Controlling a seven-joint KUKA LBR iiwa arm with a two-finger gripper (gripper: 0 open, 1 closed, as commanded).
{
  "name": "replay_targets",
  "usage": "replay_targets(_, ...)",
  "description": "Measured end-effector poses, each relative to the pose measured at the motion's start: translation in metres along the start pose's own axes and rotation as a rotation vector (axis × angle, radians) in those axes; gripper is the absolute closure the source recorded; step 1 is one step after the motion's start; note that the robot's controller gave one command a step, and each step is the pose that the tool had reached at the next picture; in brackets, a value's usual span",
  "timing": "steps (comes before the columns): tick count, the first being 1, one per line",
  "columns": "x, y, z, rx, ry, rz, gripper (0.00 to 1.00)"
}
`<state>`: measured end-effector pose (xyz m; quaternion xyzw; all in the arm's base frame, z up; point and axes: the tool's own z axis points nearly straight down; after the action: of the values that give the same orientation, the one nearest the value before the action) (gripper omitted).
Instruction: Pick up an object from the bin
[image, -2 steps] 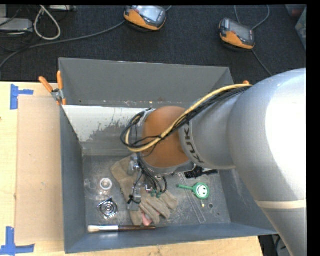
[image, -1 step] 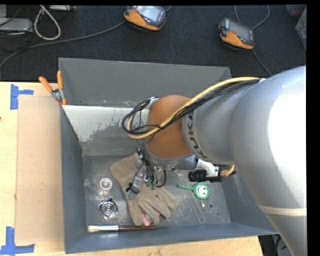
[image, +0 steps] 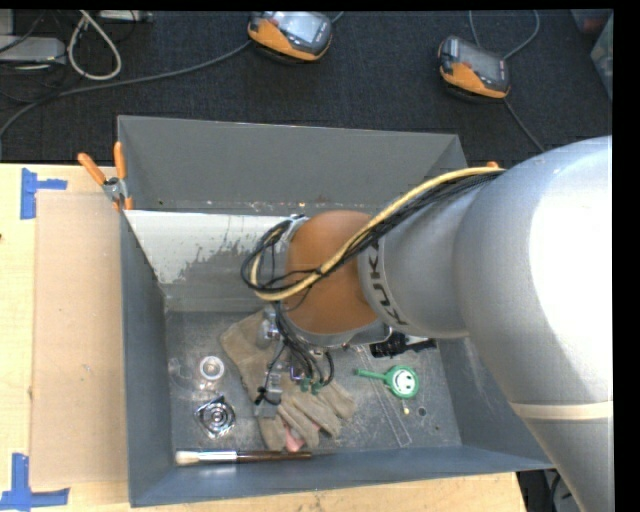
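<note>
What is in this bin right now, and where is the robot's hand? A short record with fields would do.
Container: grey bin
Hand: the hand is low over the tan cloth, mid-bin towards the front
Right of the cloth: green smiley toy
Left of the cloth: clear round piece, shiny metal piece
Along the front wall: long brush
Held: cannot tell

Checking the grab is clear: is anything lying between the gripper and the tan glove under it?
Nothing visible does. The gripper is right over the tan glove on the floor of the bin. The brush lies by the front wall and the green smiley toy sits apart, neither under the gripper.
</note>
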<state>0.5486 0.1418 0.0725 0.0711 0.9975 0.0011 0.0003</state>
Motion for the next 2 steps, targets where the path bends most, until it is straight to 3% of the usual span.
replay_targets(1, -0.0095, 0.0060, 0.0021, 0.004, 0.008, 0.356, 1.00)
replay_targets(2, -0.0095, 0.0059, 0.0021, 0.004, 0.008, 0.357, 1.00)
